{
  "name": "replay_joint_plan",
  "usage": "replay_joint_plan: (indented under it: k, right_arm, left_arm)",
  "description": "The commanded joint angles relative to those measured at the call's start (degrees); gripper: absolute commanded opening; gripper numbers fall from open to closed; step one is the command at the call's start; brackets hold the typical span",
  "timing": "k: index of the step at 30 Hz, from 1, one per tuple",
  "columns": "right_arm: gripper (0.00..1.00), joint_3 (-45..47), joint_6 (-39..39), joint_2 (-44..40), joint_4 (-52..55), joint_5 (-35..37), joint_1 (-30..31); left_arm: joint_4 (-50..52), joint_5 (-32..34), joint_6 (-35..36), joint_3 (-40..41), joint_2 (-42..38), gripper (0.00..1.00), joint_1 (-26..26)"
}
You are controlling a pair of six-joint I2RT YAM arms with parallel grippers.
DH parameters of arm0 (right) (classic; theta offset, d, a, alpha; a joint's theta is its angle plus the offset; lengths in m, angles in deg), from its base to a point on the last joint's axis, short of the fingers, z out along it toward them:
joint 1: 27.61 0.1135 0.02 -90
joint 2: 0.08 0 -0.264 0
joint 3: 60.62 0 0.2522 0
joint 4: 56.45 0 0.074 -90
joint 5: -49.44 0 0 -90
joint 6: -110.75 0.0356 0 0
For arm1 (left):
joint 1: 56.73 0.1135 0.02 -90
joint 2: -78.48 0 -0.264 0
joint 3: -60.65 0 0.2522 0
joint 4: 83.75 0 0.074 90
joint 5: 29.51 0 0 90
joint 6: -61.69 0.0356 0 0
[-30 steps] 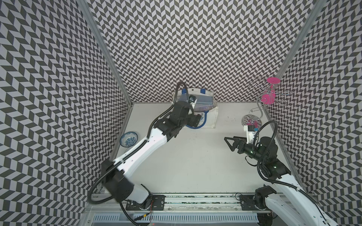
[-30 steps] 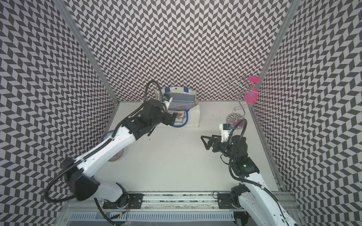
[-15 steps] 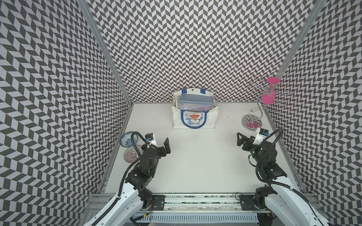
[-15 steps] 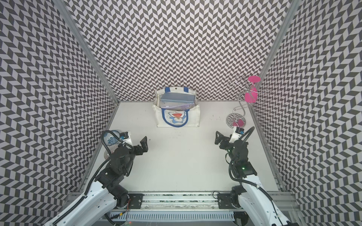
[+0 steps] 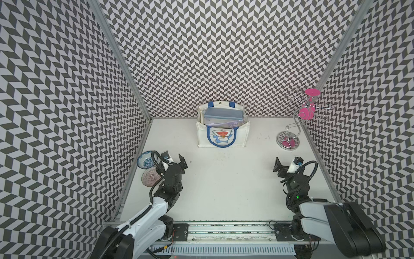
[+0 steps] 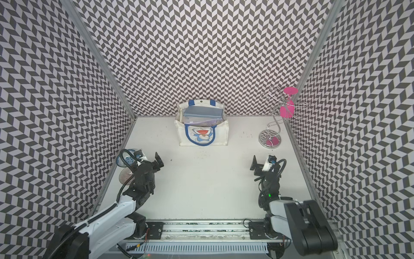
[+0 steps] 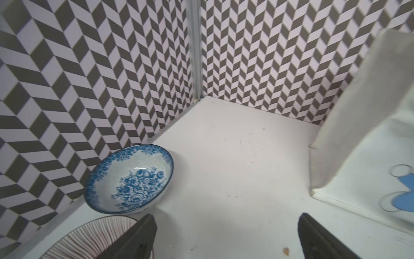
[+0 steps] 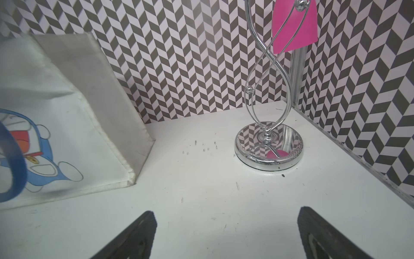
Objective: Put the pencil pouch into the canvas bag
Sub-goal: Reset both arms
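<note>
Retreat is the change: a second ago the left gripper [image 7: 226, 216] was up at the boxy cream-white canvas bag [image 5: 241, 134] with blue handles. Now it hovers near the left edge of the white desk [image 5: 224, 190], jaws wide apart and empty. The right gripper [image 8: 225, 210] has drawn back toward the right edge, equally spread. The flat grey-blue fabric pencil pouch [image 5: 224, 114] lies inside the bag, which stands midway along the desk's back edge. Judging by that, the task looks finished.

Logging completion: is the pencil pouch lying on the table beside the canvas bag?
No, the grey-blue pencil pouch sits in the open top of the canvas bag.
</note>
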Motion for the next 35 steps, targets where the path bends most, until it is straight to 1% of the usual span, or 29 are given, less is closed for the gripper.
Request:
replay_joint_plan:
  k: [1,2,4,5,7,8,9,10,11,12,13,14,15,16,17,19,21,25,27,35]
  right_arm:
    - [0.99,0.4,-2.3,9.4,-25.6,2.9,-1.5]
    - [0.99,0.6,-1.4,12.3,-28.1,3.0,-2.1]
    - [0.99,1.0,-1.2,18.2,-36.5,3.6,-2.6]
    - [0.99,0.9,-0.9,16.8,-35.2,3.6,-2.6]
    - [0.99,-1.5,0.4,12.6,-23.0,3.9,-3.2]
    - [0.99,-2.7,1.1,11.7,-19.1,4.1,-3.5]
    - [0.99,-4.1,1.6,11.2,-16.3,4.1,-3.8]
    - [0.99,-4.7,1.6,11.2,-15.4,3.8,-3.8]
    - [0.99,-5.0,1.5,11.6,-15.6,3.7,-3.8]
    - [0.99,-5.0,1.1,12.2,-16.9,3.5,-3.8]
    - [0.99,-4.8,0.7,13.3,-19.0,3.3,-3.8]
    - [0.99,-4.4,0.4,14.3,-21.4,3.3,-3.8]
    - [0.99,-4.3,0.4,14.4,-21.1,3.4,-3.7]
    - [0.99,-4.6,0.6,13.6,-19.2,3.3,-3.7]
    - [0.99,-5.0,0.6,13.0,-17.7,3.4,-3.7]
    - [0.99,-5.1,0.5,13.3,-18.4,3.2,-3.7]
    - [0.99,-5.0,0.2,14.2,-19.9,2.9,-3.7]
    - [0.99,-9.1,-0.9,13.7,-11.4,1.4,-3.4]
    - [0.99,-10.9,-2.2,13.8,-8.3,2.8,-2.1]
    - [0.99,-10.8,-2.2,14.2,-9.3,3.2,-1.8]
  left_arm:
    - [-14.5,-1.7,5.0,-1.1,5.1,0.99,4.2]
    - [-17.7,-3.2,6.0,-0.3,6.6,0.99,4.8]
    - [-24.1,-6.1,7.4,1.3,10.7,0.99,5.8]
    - [-27.5,-8.0,7.9,2.2,12.6,0.99,6.4]
    - [-37.9,-11.2,9.5,4.7,17.6,0.99,8.2]
    - [-41.0,-11.8,10.8,4.5,19.8,1.0,9.0]
    - [-41.7,-11.4,12.4,3.4,21.6,0.99,9.2]
    - [-43.5,-14.6,12.9,3.2,22.8,0.99,10.7]
    - [-43.2,-18.5,11.9,2.7,24.0,0.99,12.4]
    - [-43.4,-20.7,10.7,2.8,25.3,0.99,13.6]
    - [-48.8,-23.6,11.2,4.1,27.6,0.99,14.7]
    - [-51.4,-26.3,11.8,4.5,29.4,0.99,15.1]
    - [-50.4,-27.6,12.5,4.1,30.6,0.99,14.9]
    - [-52.3,-27.7,13.0,4.0,31.7,0.99,14.8]
    - [-52.2,-27.9,13.1,3.5,32.4,0.99,14.8]
    - [-47.5,-28.2,12.6,2.0,31.4,0.99,15.0]
    - [-48.4,-27.9,12.6,1.8,32.0,0.99,15.1]
    - [-47.0,-27.7,12.4,1.3,31.9,0.99,15.1]
    - [-46.7,-27.9,12.2,1.0,32.1,0.99,15.3]
    - [-46.5,-28.2,12.1,1.1,31.9,0.99,15.4]
